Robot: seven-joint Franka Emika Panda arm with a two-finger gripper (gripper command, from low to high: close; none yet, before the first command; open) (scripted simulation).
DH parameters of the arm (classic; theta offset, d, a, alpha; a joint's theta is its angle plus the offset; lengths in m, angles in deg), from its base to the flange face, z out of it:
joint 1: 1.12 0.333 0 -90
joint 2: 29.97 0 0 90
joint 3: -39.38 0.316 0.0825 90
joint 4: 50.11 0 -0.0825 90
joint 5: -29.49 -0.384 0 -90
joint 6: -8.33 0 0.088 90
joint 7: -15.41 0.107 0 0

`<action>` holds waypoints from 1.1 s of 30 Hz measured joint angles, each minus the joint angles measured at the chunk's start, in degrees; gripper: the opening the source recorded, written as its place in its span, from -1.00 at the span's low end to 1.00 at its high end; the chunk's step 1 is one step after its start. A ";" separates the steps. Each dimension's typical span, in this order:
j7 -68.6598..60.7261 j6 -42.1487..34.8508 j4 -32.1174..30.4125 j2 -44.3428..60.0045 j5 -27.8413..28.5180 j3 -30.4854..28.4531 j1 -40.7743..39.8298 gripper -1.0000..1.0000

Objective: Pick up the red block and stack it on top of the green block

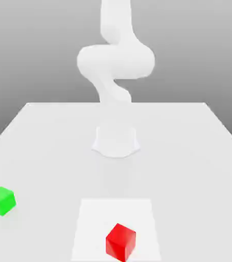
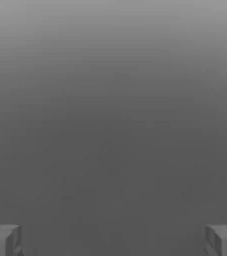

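The red block [image 1: 120,241] is a small bright cube resting on a paler square patch near the table's front edge, slightly to the exterior view's right of centre. The green block [image 1: 1,200] is a cube of like size, sitting at the front on the exterior view's left, well apart from the red one. In the hand view my gripper [image 2: 113,240] is open: its two grey fingertips [image 2: 3,240] stand far apart with nothing between them, and only plain grey background lies ahead of them.
The white arm [image 1: 115,61] rises from its round base [image 1: 116,140] at the middle of the white table [image 1: 189,153]. A paler square patch [image 1: 95,220] marks the table's front centre.
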 joint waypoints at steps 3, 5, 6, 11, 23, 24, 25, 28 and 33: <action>4.57 2.47 -1.23 6.56 1.27 2.23 -2.21 0.00; 7.44 4.04 -2.01 10.75 2.03 3.65 -3.62 0.00; 8.94 4.83 -2.40 12.84 2.50 4.26 -4.22 0.00; 16.46 8.73 -4.33 23.31 4.88 6.58 -6.54 0.00; 30.69 18.40 -9.09 47.75 5.32 7.65 -7.35 0.00; 31.30 19.24 -9.50 49.68 4.55 7.77 -7.30 0.00; 31.89 20.41 -9.64 51.65 4.34 7.75 -7.22 0.00; 33.65 25.11 -9.03 57.79 5.80 6.42 -6.19 0.00; 34.70 28.33 -8.45 61.69 7.12 5.09 -5.13 -1.00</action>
